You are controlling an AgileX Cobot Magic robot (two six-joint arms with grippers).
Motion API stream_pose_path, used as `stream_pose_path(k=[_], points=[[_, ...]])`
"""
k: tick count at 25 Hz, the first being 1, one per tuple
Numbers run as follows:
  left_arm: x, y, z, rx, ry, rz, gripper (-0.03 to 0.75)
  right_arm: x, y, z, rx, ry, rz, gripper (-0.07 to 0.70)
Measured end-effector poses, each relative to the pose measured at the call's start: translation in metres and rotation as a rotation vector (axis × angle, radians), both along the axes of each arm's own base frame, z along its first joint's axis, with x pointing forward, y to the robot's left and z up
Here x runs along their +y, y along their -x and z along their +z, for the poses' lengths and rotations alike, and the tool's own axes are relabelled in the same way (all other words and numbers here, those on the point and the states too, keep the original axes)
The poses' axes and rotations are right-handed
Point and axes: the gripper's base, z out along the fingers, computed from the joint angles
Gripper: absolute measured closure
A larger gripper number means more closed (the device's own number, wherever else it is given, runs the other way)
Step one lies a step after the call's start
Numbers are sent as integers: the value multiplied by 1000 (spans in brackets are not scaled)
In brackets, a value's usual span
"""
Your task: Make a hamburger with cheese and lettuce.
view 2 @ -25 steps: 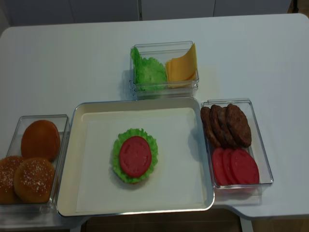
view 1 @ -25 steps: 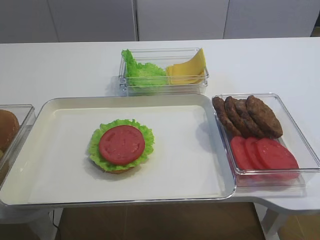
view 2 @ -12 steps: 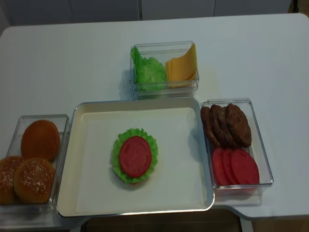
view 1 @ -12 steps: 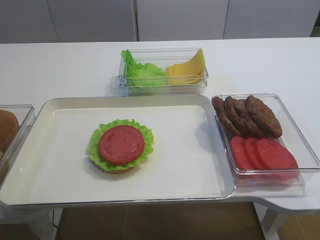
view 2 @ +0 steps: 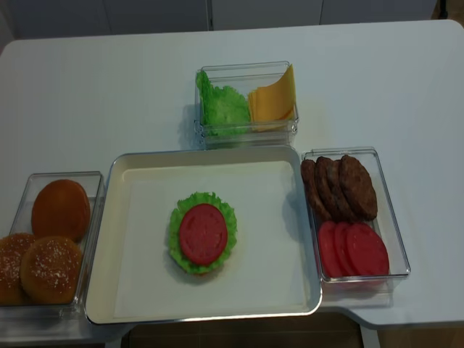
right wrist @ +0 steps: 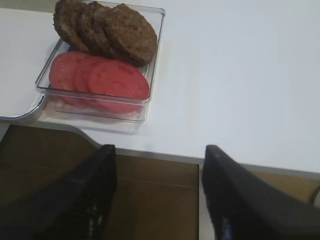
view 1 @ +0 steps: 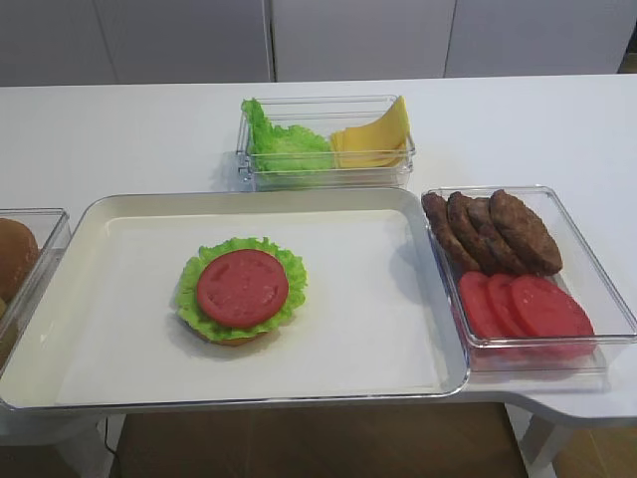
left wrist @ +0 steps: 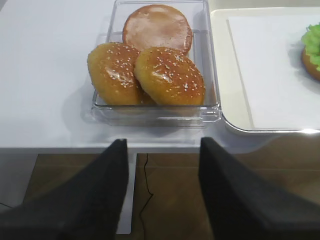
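The hamburger [view 1: 242,291] [view 2: 202,233] sits on the white tray [view 1: 358,339] [view 2: 268,275]: a bun base under a frilly green leaf, with a red tomato round on top. Its edge shows in the left wrist view [left wrist: 312,52]. The cheese [view 1: 376,137] [view 2: 272,100] leans in a clear box at the back, beside loose lettuce [view 1: 282,141] [view 2: 223,107]. My left gripper [left wrist: 161,192] is open and empty, off the table's front edge, below the bun box. My right gripper [right wrist: 159,192] is open and empty, off the front edge, below the tomato box. Neither gripper shows in the exterior views.
A clear box at right holds dark meat patties [view 1: 493,231] [right wrist: 105,27] and tomato rounds [view 1: 525,306] [right wrist: 100,77]. A clear box at left holds several buns [left wrist: 150,70] [view 2: 47,246]. The white table's front edge [right wrist: 240,162] lies just ahead of both grippers.
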Motion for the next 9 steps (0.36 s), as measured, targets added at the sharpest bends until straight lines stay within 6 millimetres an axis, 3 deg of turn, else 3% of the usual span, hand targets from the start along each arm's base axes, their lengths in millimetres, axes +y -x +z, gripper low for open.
stream_pose_path(k=[9], points=[[0, 0, 0, 0, 0, 0, 371, 0, 0, 0, 0, 0, 0, 216]])
